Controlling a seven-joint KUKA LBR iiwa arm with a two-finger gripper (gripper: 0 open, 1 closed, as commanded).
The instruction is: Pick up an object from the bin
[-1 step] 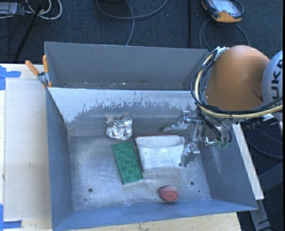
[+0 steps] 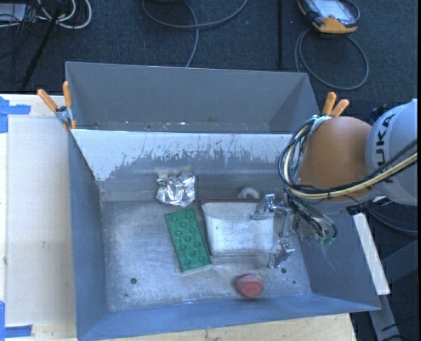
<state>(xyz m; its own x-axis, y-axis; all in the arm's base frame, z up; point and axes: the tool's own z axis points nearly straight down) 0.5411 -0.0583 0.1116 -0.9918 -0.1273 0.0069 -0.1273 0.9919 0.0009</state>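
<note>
Two-fingered gripper (image 2: 272,231), spread apart, seemingly straddles the right edge of the pale flat block (image 2: 231,234).

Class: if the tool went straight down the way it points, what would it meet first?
Probably the right edge of the pale flat rectangular piece beside the green studded plate, since the tool hangs over it. Depth is unclear; it might instead reach bare bin floor just beside it.

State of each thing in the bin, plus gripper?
Clear tray: flat on the floor, mid-bin.
Gripper: fingers open, at the tray's right edge.
Green plate: flat, studs up, beside the tray's left side.
Foil: crumpled, at the back.
Red disc: flat, at the front.
</note>
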